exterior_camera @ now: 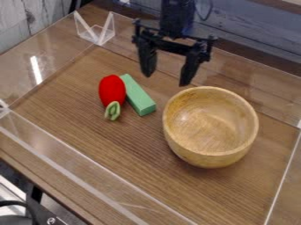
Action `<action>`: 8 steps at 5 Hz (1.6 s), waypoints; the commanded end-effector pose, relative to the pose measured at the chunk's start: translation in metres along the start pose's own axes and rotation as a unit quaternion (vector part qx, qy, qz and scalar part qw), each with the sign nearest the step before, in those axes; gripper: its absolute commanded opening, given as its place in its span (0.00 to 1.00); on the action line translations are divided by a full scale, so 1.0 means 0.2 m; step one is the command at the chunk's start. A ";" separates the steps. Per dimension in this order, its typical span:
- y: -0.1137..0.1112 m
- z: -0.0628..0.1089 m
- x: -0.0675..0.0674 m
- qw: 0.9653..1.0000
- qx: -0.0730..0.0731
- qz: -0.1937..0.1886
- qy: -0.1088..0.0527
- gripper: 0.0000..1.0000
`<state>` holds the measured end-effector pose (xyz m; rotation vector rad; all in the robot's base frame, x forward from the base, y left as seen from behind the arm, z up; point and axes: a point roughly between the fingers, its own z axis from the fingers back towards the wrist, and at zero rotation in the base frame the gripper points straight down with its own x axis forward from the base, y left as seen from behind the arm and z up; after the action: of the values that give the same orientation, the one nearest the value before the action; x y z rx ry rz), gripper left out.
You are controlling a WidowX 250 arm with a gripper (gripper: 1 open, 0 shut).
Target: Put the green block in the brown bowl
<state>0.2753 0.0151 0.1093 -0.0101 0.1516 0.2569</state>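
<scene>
On the wood-grain tabletop (pixel 83 132) lie 3 loose things: 1 small flat light-green rectangular block (pixel 139 94), 1 round red strawberry-like toy (pixel 112 91) with a green leafy end, and 1 large round light-brown wooden bowl (pixel 210 125) with thick walls. There is 1 black robot gripper (pixel 172 64) with 2 fingers. A clear plastic wall (pixel 47 149) runs along the table's edges, and 1 small clear angled piece (pixel 94 29) stands at the far left corner.

The green block lies on the table between the red toy and the bowl, touching or just beside the toy on its left and apart from the bowl. The bowl holds nothing. The arm above the gripper is cut off by the top edge, so only its lower part shows. The clear wall is hard to trace where it catches glare, and the lower left corner shows dark shapes too unclear to name.

The gripper points straight down, hanging above the table behind the block and the bowl. Its jaws are spread wide, released, with nothing between them.
</scene>
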 end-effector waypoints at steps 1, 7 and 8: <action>0.08 -0.02 -0.01 0.992 -0.024 0.126 -0.018 1.00; 0.24 -0.32 0.08 0.873 -0.094 0.477 -0.043 1.00; 0.24 -0.34 0.10 0.866 -0.094 0.489 -0.047 1.00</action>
<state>0.2648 0.0621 0.0304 -0.1059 0.0630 1.2994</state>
